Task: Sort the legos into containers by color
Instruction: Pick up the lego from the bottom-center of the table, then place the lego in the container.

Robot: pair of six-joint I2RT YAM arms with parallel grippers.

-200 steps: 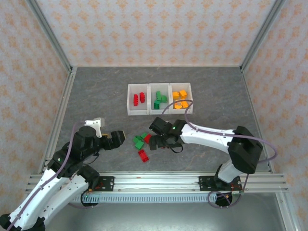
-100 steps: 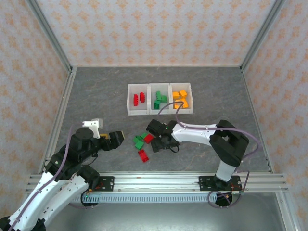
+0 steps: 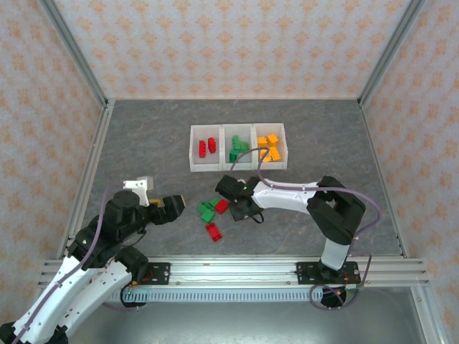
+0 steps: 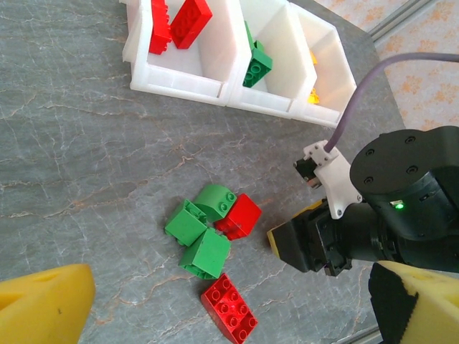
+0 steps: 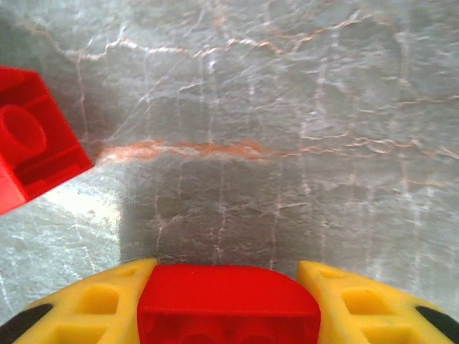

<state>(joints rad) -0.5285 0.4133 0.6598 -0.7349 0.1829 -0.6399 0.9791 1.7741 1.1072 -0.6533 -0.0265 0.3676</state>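
The right gripper [image 5: 228,304] has slid left toward the loose pile [image 3: 209,211] since a second ago. Its fingers are clamped on what looks like a red brick [image 5: 228,321], low over the table [image 5: 287,107]. Another red brick [image 5: 32,147] lies just beside it. The left gripper [image 3: 176,203] hangs spread wide near the pile. The bins [image 3: 204,166] stand beyond.
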